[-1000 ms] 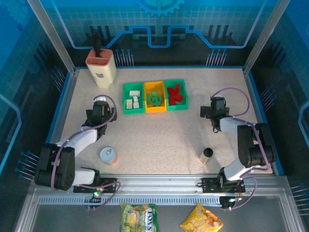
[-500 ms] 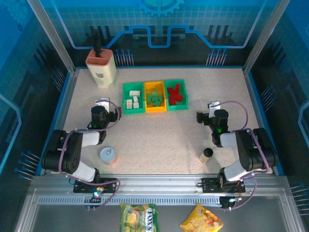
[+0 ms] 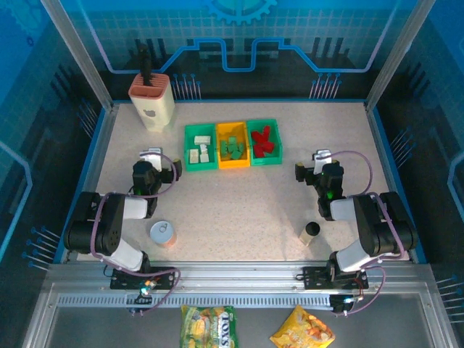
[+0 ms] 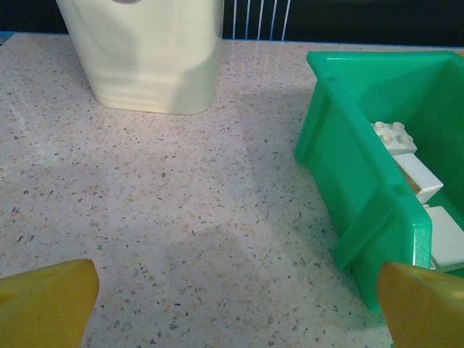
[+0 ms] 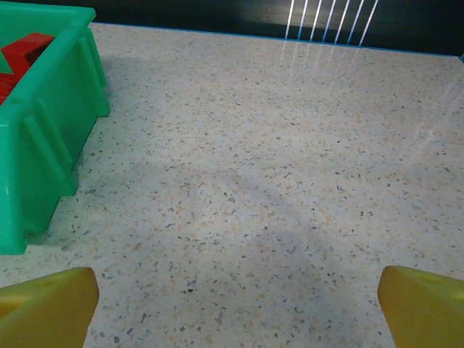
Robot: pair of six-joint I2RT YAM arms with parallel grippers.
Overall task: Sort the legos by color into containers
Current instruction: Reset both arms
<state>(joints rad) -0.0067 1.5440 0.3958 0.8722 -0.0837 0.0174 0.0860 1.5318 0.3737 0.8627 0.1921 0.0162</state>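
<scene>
Legos sat sorted in the containers (image 3: 186, 148) at the far centre of the table (image 3: 239, 210): cream bricks (image 3: 199, 153) in the left green bin, green bricks (image 3: 232, 148) in the yellow middle bin, red bricks (image 3: 264, 141) in the right green bin. Left gripper (image 4: 232, 279) was spread wide and empty, low beside the cream bin, facing the knife block (image 3: 152, 101). Right gripper (image 5: 235, 279) was likewise spread and empty, near the red bin.

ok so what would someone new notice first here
The row of three containers at the far middle looks already sorted: cream legos in the left green bin, green legos in the yellow-orange one, red legos in the right green bin. On either side, the left gripper and right gripper are open and empty. A beige knife block stands in the far left corner.
</scene>
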